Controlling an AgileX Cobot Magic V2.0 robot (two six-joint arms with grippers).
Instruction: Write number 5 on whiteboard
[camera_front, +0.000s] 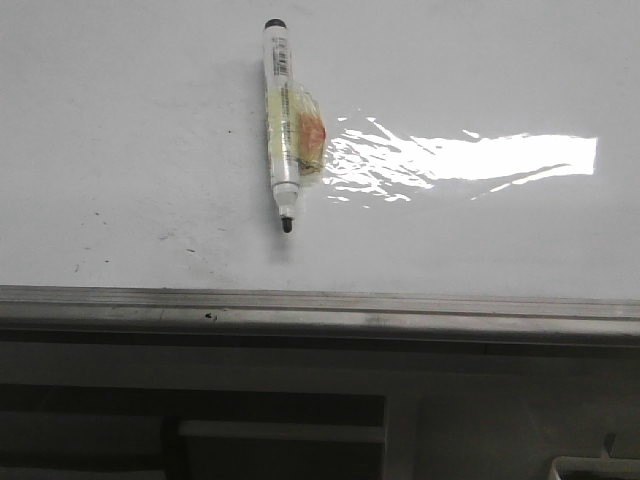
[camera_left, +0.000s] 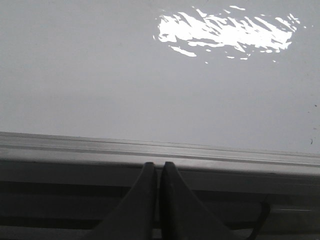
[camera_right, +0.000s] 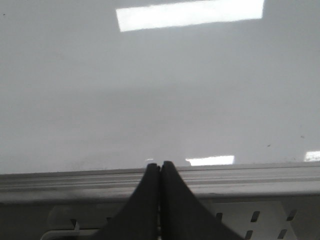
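The whiteboard (camera_front: 480, 230) is a glossy white board with a bright glare patch and a grey metal edge strip (camera_front: 320, 308) along its near side. No number 5 shows on it; only small dark specks. A marker (camera_front: 282, 125) lies on the board, uncapped, with its black tip pointing toward the near edge and clear tape with a red-yellow patch around its barrel. My left gripper (camera_left: 157, 165) is shut and empty, its tips over the edge strip (camera_left: 75, 147). My right gripper (camera_right: 159, 164) is shut and empty at the board's edge strip (camera_right: 260, 177). Neither gripper shows in the front view.
Below the board's near edge there is a dark frame with a recessed shelf (camera_front: 280, 432). A perforated metal panel (camera_right: 270, 222) shows under the edge in the right wrist view. Dark specks (camera_front: 100, 218) dot the board's left part.
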